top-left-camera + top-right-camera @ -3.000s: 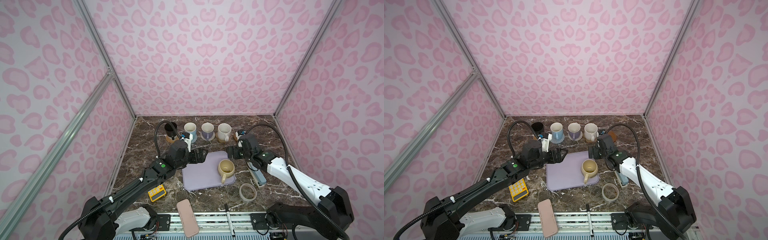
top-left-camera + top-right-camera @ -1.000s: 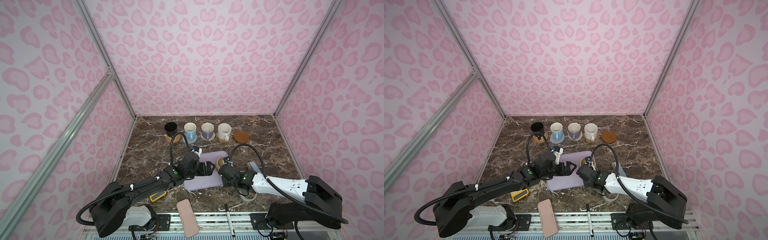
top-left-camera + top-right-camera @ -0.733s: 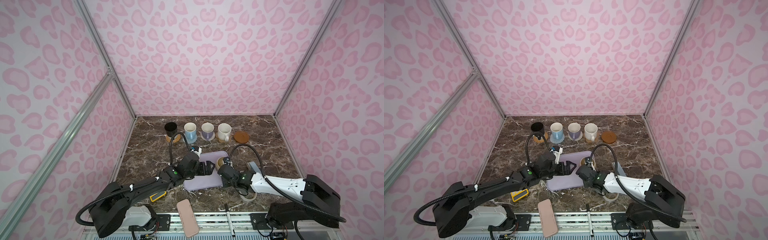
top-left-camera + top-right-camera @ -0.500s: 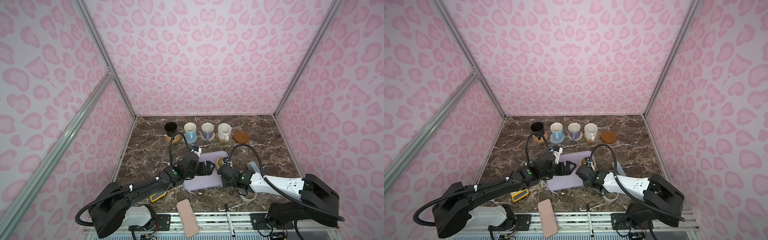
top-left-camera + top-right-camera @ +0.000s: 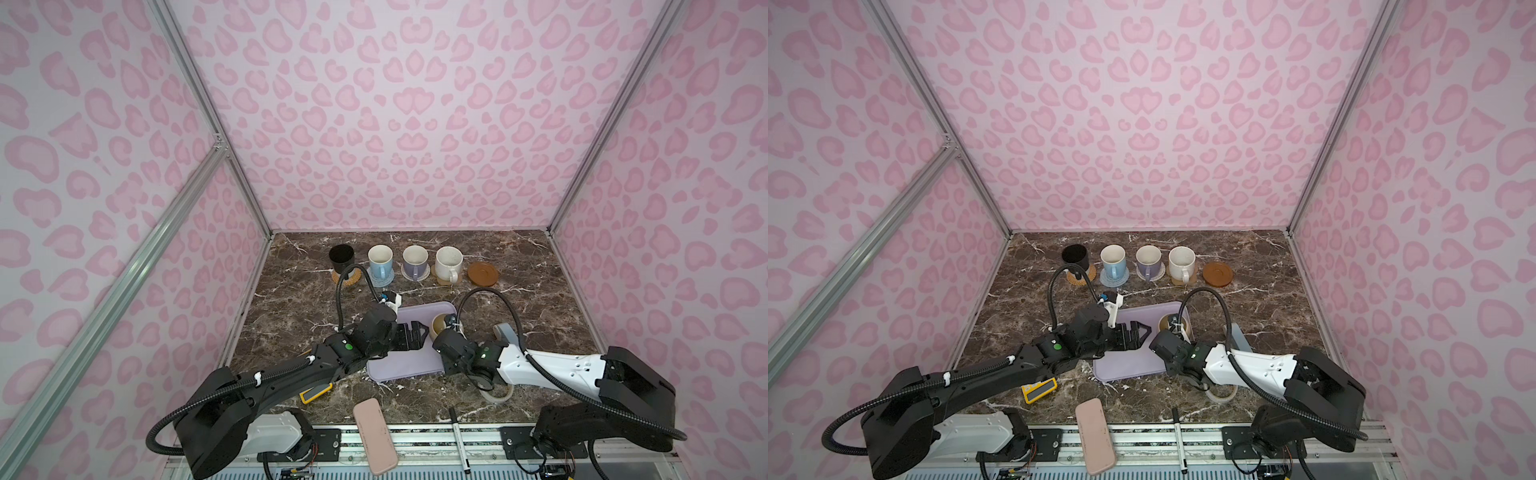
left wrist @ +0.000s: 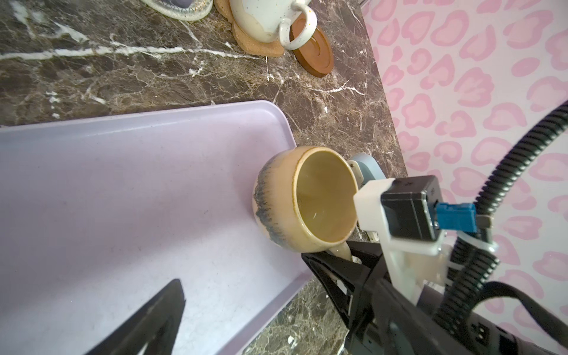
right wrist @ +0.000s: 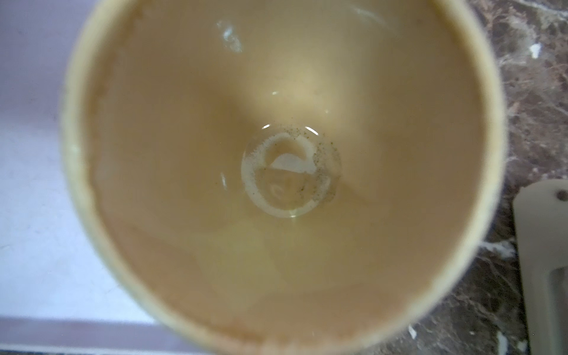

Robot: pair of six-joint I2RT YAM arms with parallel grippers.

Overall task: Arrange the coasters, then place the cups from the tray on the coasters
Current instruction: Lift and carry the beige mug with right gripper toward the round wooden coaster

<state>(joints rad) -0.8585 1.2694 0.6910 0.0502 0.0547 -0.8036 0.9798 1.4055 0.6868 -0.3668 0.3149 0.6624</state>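
A squat beige-yellow cup (image 5: pixel 437 324) (image 6: pixel 307 196) stands at the far right corner of the lavender tray (image 5: pixel 399 361) (image 6: pixel 123 184). My right gripper (image 5: pixel 444 336) is shut on its handle (image 6: pixel 341 252); the right wrist view looks straight down into the cup (image 7: pixel 276 153) and shows no fingers. My left gripper (image 5: pixel 415 334) (image 6: pixel 242 270) hangs open over bare tray floor beside the cup. Along the back, the black (image 5: pixel 341 257), light blue (image 5: pixel 380 259), lavender (image 5: pixel 414 259) and white speckled (image 5: pixel 449 262) cups stand on coasters. The brown disc coaster (image 5: pixel 483 273) lies bare.
A grey oblong object (image 5: pixel 505 332) lies right of the tray, under the right arm's cable. Near the front edge are a tape ring (image 5: pixel 494 395), a yellow device (image 5: pixel 316 392), a pink case (image 5: pixel 374 434) and a pen (image 5: pixel 457 436).
Three seconds ago both grippers were near the back row; both have come forward to the tray. Over the last second the arms hardly moved and the right jaws closed on the cup's handle.
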